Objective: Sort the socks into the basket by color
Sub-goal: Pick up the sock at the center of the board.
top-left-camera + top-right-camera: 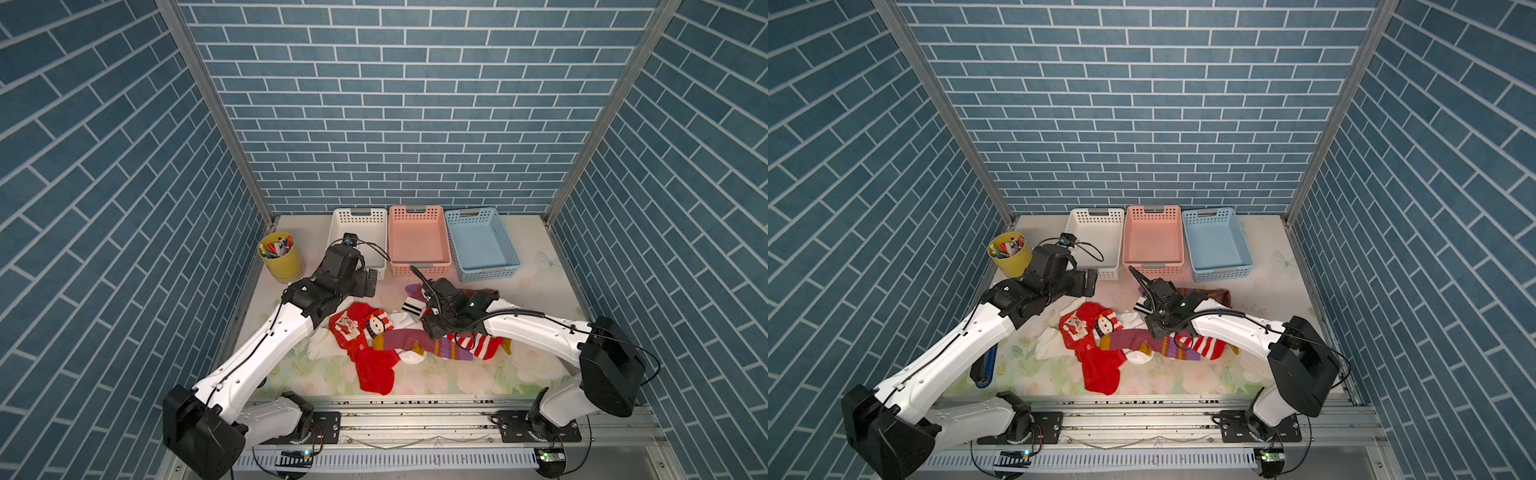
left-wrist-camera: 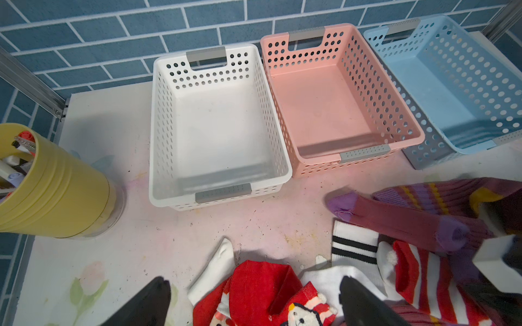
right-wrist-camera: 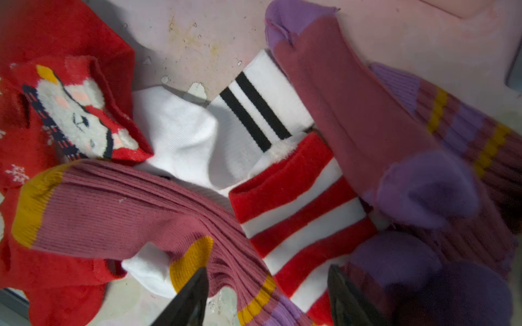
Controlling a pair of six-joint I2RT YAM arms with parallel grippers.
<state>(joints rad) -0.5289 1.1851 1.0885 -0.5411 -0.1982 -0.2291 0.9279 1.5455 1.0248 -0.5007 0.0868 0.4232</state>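
Observation:
Several socks lie heaped mid-table: a red snowman sock [image 1: 360, 334], a mauve sock with mustard heel [image 1: 401, 338], a red-white striped sock [image 1: 484, 345] and a white sock with black bands [image 1: 411, 306]. Three baskets stand behind them: white [image 1: 338, 224], pink [image 1: 419, 268], blue [image 1: 512, 258]. My left gripper [image 2: 254, 278] hangs open above the snowman sock [image 2: 260, 285], just in front of the white basket [image 2: 223, 193]. My right gripper [image 3: 267, 268] is just above the heap, its jaws apart. They straddle the mauve sock [image 3: 226, 242] and the striped sock [image 3: 299, 223].
A yellow cup of pens [image 1: 282, 259] stands at the back left beside the white basket. A dark blue object [image 1: 986, 368] lies on the table under my left arm. Blue brick walls close in the back and both sides.

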